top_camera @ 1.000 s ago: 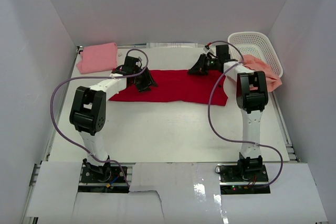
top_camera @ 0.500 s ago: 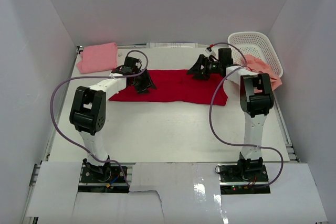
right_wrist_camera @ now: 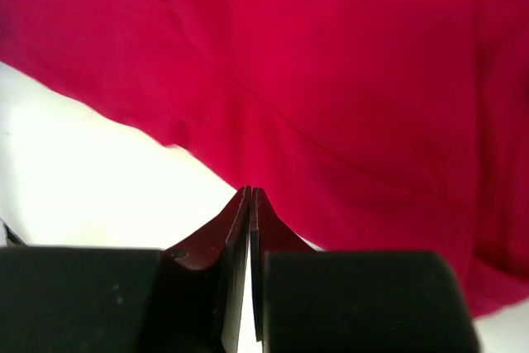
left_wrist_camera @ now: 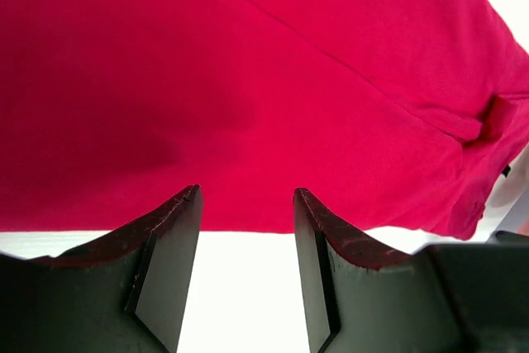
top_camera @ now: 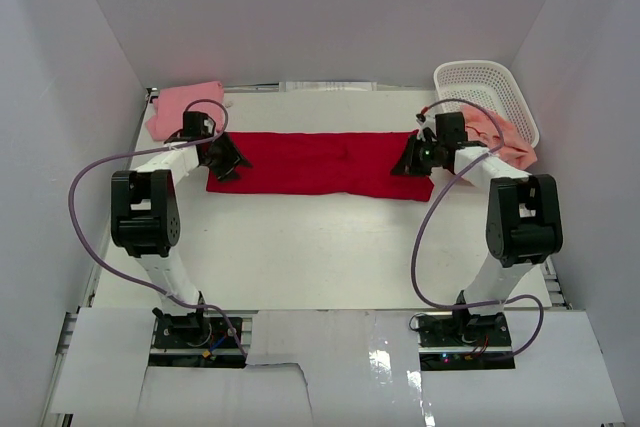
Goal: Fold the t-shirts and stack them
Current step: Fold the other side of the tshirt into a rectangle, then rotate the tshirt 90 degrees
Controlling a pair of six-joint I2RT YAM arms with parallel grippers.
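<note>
The bright red t-shirt [top_camera: 320, 162] lies folded into a long flat strip across the table's middle. My left gripper [top_camera: 228, 155] stands at its left end. In the left wrist view that gripper [left_wrist_camera: 246, 196] is open, its tips just over the red cloth's [left_wrist_camera: 248, 80] edge, with nothing between them. My right gripper [top_camera: 408, 160] is at the strip's right end. In the right wrist view it [right_wrist_camera: 250, 190] is shut, tips at the red hem [right_wrist_camera: 331, 80], no cloth showing between them. The light pink t-shirt [top_camera: 185, 107] lies folded at the back left. The salmon-peach t-shirt [top_camera: 503, 135] hangs over the basket's near rim.
A white lattice basket [top_camera: 480, 79] stands in the back right corner. White walls close in the table on the left, back and right. Purple cables loop from both arms over the near table [top_camera: 320, 247].
Both grippers have moved outward from the shirt's middle, the left to its left end and the right to its right end. The red strip lies about as flat and long as before.
</note>
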